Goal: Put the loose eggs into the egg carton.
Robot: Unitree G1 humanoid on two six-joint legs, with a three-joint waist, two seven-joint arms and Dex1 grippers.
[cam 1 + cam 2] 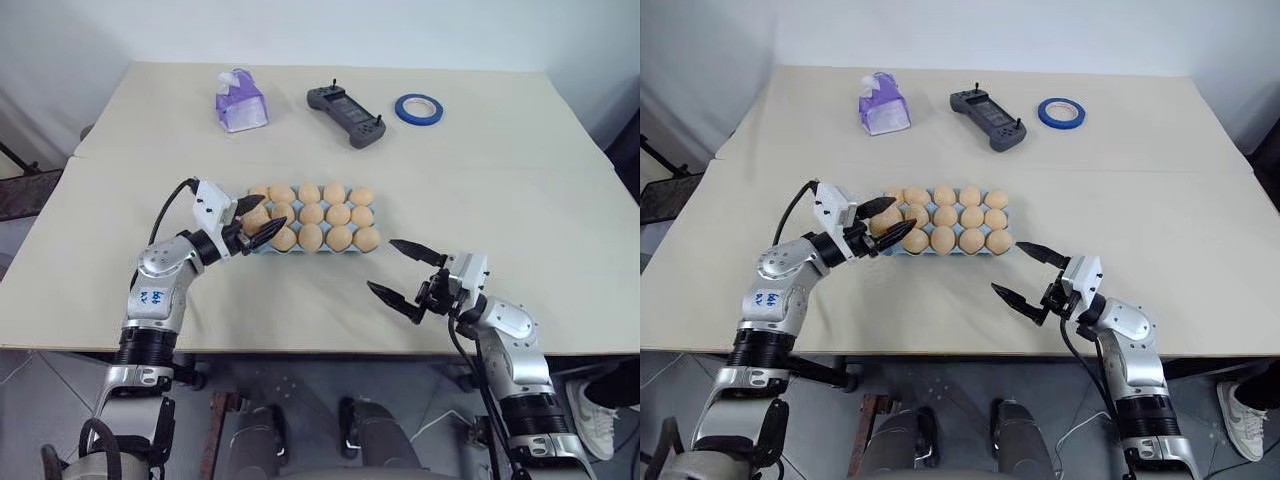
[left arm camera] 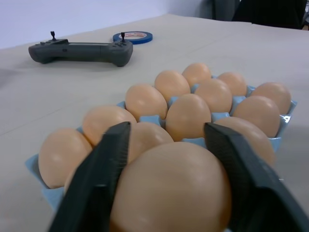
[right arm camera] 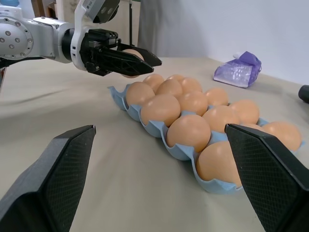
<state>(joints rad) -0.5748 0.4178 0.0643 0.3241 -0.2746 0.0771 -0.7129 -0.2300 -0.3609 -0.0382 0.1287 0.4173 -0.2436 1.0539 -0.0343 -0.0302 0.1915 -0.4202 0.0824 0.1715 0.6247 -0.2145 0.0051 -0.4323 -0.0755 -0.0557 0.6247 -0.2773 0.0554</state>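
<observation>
While the left gripper (image 1: 256, 226) has its two black fingers clamped on one smooth tan-brown oval egg (image 2: 171, 191), it's hanging right over the left end of the light blue moulded egg carton (image 3: 159, 129), which sits mid-table packed with matching eggs. Over on the right, the right gripper (image 1: 402, 271) is spread wide with nothing in it, near the carton's right front corner but apart from it. Further back on the beige table (image 1: 520, 190) are a purple tissue pack (image 1: 240, 101), a dark grey handheld controller (image 1: 346, 114) and a blue tape roll (image 1: 419, 108).
</observation>
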